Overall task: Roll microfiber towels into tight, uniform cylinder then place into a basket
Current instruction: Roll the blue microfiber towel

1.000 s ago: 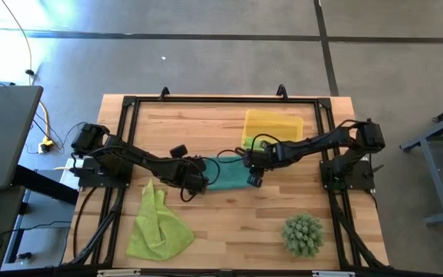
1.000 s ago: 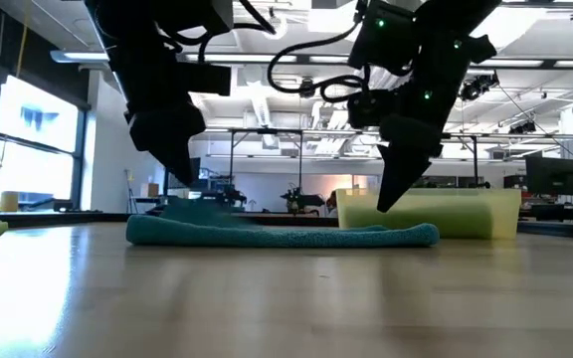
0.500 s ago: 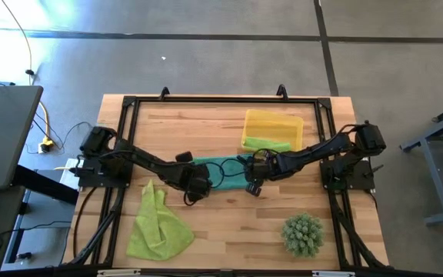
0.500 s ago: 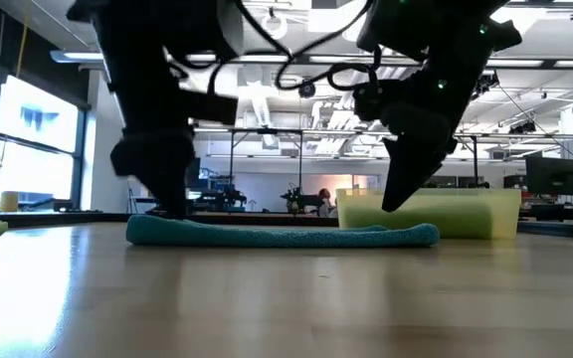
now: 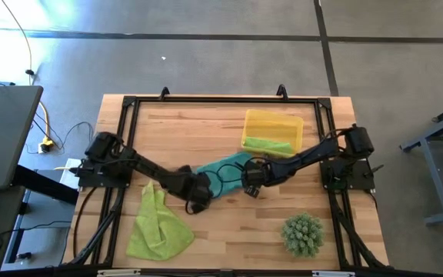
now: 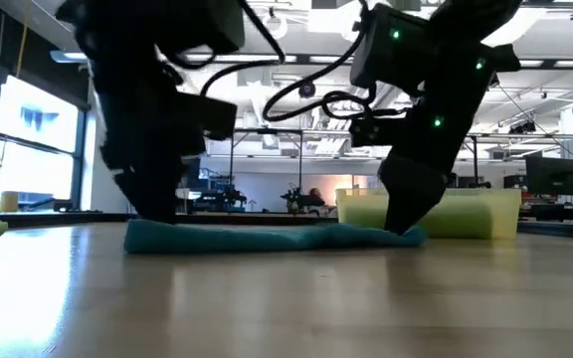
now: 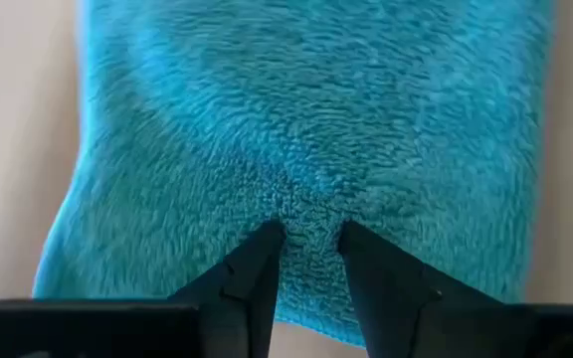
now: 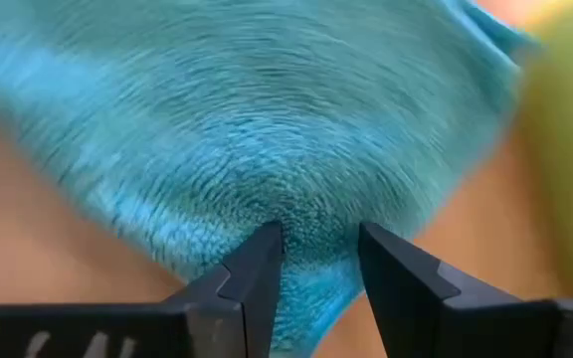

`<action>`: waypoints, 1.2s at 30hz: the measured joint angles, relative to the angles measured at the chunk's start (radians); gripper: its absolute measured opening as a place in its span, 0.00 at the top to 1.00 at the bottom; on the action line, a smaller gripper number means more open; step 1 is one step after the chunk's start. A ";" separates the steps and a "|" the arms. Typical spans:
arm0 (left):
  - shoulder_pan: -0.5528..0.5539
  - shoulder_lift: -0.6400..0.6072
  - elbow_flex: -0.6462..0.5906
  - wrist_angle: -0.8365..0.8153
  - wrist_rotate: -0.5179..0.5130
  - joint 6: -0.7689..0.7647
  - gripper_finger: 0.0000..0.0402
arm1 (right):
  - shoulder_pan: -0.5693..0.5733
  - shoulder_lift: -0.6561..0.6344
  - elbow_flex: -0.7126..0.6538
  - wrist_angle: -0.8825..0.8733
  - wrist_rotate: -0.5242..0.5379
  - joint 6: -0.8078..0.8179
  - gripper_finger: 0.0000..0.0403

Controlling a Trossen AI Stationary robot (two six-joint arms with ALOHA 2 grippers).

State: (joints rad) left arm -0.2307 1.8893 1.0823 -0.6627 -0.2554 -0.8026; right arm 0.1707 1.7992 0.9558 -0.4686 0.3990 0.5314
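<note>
While both arms bear down at mid-desk, the fluffy teal microfiber towel [image 5: 223, 171] lies between them as a long, flattened band on the pale wooden plank desk [image 5: 206, 131], its right end by the basket's near left corner. Left gripper [image 7: 309, 261]: at the towel's left, nearer end; its dark angular jaws stand narrowly apart with the teal pile unpinched beneath the tips. Right gripper [image 8: 318, 261]: at the towel's right end; jaws likewise narrowly parted, resting on the plush pile, not gripping it. In the low view the towel reads as a thin, slightly lumpy strip flat on the desk.

Shallow rectangular yellow plastic basket [image 5: 274, 123] sits far right of centre, holding a lime-green rolled towel [image 5: 268, 143] along its near wall. A second lime-green microfiber towel [image 5: 157, 223], crumpled and roughly triangular, lies near left. A spiky green ball-shaped plant [image 5: 303, 234] stands near right, well apart from the towels.
</note>
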 joint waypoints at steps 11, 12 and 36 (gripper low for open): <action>-0.080 -0.001 0.060 0.144 0.024 0.126 0.76 | -0.048 -0.021 0.021 0.056 0.152 -0.302 0.67; -0.079 -0.002 0.075 0.118 0.003 0.137 0.76 | -0.043 -0.036 0.031 0.039 0.141 -0.281 0.67; 0.008 -0.002 0.044 -0.017 0.003 0.411 0.77 | 0.190 0.094 0.048 0.010 0.130 0.490 0.67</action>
State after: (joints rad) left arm -0.2227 1.8874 1.1260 -0.6793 -0.2521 -0.3915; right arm 0.3603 1.8928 1.0042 -0.4588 0.5294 1.0212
